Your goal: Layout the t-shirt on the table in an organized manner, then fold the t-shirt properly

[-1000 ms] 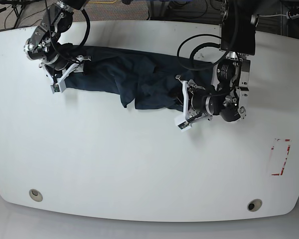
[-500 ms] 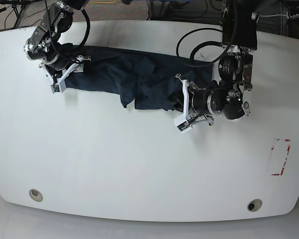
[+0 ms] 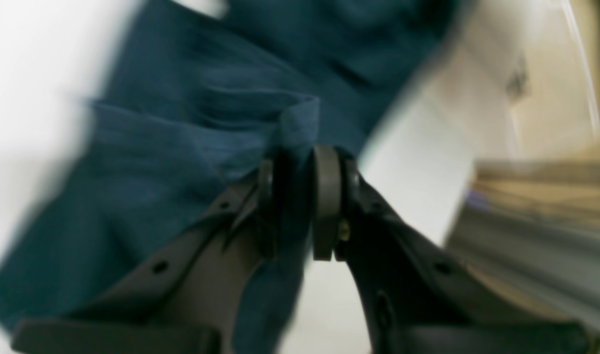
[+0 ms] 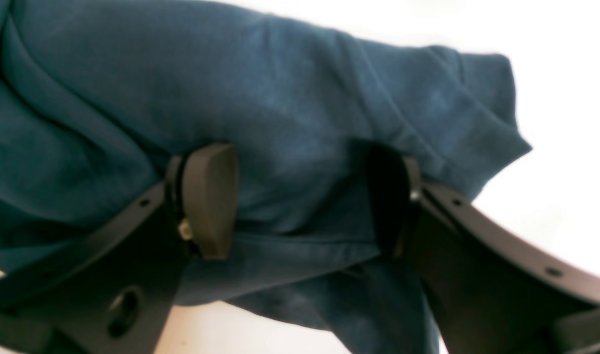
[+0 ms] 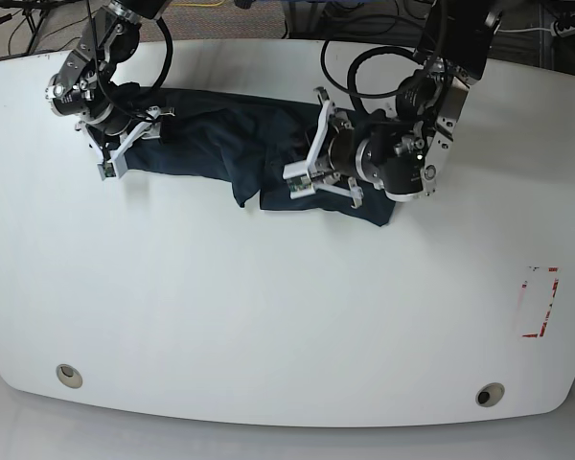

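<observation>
The t-shirt (image 5: 230, 144) is seen bunched in a long band across the far half of the table (image 5: 268, 307), toward 12 o'clock in the base view. At its 9 o'clock end the right gripper (image 4: 300, 201) is set partly open, with a thick fold of cloth lying between its fingers (image 4: 211, 196) and touching them. Toward 3 o'clock the left gripper (image 3: 300, 201) is closed almost completely, and a thin edge of the shirt is pinched between its pads (image 3: 327, 196); that view is blurred.
</observation>
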Robot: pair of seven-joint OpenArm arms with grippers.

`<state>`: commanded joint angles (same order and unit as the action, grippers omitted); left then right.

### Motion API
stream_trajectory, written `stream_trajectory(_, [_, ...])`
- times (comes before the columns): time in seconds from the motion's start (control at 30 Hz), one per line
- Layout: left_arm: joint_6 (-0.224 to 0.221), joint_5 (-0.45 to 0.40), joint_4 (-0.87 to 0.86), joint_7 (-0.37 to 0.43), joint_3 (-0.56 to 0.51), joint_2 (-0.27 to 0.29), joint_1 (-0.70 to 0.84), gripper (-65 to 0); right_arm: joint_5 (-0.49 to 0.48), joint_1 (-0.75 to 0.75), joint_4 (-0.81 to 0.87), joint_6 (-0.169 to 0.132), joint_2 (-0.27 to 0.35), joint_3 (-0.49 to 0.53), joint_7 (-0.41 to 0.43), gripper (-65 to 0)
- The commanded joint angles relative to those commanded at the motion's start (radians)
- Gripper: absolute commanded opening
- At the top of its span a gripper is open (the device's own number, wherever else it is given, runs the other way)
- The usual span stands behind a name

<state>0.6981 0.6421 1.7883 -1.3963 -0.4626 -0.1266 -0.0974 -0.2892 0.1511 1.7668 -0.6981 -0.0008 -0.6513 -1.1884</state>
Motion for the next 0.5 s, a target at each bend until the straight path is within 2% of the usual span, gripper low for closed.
stream_trajectory(0.23, [0.0,0.002,0.002,0.0,-0.118,-0.017,0.0,-56.1,0.0,-0.002,-0.002,0.0,0.0,0.0,0.0,-25.0])
stream_trajectory(0.4, [0.0,0.009,0.058,0.0,-0.127,-0.02,-0.003,-44.9,0.0,-0.002,-0.002,0.0,0.0,0.0,0.0,-25.0])
stream_trajectory(0.5, [0.0,0.063,0.1,0.0,-0.124,-0.021,-0.009,-38.3,0.0,-0.002,-0.002,0.0,0.0,0.0,0.0,-25.0])
